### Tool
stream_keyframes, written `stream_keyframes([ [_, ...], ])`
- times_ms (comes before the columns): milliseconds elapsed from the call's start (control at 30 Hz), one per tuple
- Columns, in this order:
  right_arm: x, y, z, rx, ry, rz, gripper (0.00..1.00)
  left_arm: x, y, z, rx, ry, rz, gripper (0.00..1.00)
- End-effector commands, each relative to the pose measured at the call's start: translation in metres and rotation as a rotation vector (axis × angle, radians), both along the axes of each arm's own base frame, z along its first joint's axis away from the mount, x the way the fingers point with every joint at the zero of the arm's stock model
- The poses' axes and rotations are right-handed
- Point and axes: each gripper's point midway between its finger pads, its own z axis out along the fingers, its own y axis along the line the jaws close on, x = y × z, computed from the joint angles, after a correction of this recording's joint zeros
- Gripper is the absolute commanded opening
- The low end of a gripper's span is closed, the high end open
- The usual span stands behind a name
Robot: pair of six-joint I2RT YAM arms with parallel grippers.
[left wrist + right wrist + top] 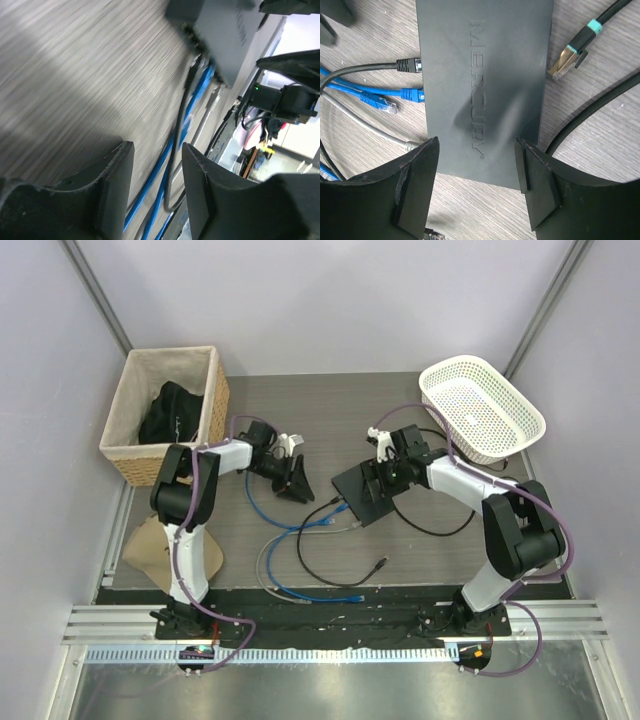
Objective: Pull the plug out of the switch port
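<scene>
A grey wood-grain worktop [330, 410] sits inside pale walls. On it the flat black switch [485, 90] lies directly under the right pincer [477, 145]. That pincer's two fingers stand wide apart over the near end of the case, with nothing between them. Whether the tips press on the lid I cannot tell, but the placing looks meant to pin the box so that it does not slide when a lead is tugged.

The switch port [422, 65] sits in the row along the edge on that pincer's side facing the left arm. Two plugs are seated there: one black plug [407, 64] and one blue plug [413, 94]. One grey lead [409, 146] ends by the same edge, its tip hidden beside the finger. Two more lie free: one loose blue plug [382, 103] just beside the seated pair, and one teal-booted plug [572, 50] on the pincer's opposite side.

The left pincer [156, 150] hangs apart from the ports, partly open and holding nothing. Its gap is turned toward the leads, probably so that it can do the pulling.

Beyond both pincers stand two baskets, one wicker basket [170, 352] and one white basket [530, 425]
</scene>
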Motion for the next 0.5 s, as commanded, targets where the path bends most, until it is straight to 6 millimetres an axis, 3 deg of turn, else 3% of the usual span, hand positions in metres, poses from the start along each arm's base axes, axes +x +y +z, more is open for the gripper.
stream_keyframes([
  [0, 0.011, 0.006, 0.010, 0.016, -0.007, 0.001, 0.70, -0.002, -0.020, -0.028, 0.076, -0.018, -0.061, 0.49],
  [67, 0.012, 0.007, 0.007, 0.012, 0.007, 0.002, 0.70, -0.014, -0.030, -0.034, 0.108, -0.023, -0.110, 0.45],
  [167, 0.019, 0.009, 0.007, 0.012, -0.006, 0.003, 0.70, -0.017, -0.034, -0.036, 0.130, -0.032, -0.129, 0.36],
  [233, 0.022, 0.009, 0.009, 0.011, -0.014, 0.003, 0.70, -0.014, -0.030, -0.038, 0.154, -0.030, -0.116, 0.28],
  [267, 0.022, 0.009, 0.009, 0.011, -0.017, 0.003, 0.70, -0.015, -0.028, -0.040, 0.163, -0.022, -0.112, 0.17],
  [367, 0.023, 0.007, 0.009, -0.001, -0.038, 0.015, 0.70, -0.015, -0.017, -0.046, 0.205, -0.003, -0.098, 0.03],
  [467, 0.020, 0.006, 0.008, 0.000, -0.037, 0.016, 0.70, -0.015, -0.003, -0.047, 0.224, 0.020, -0.083, 0.00],
])
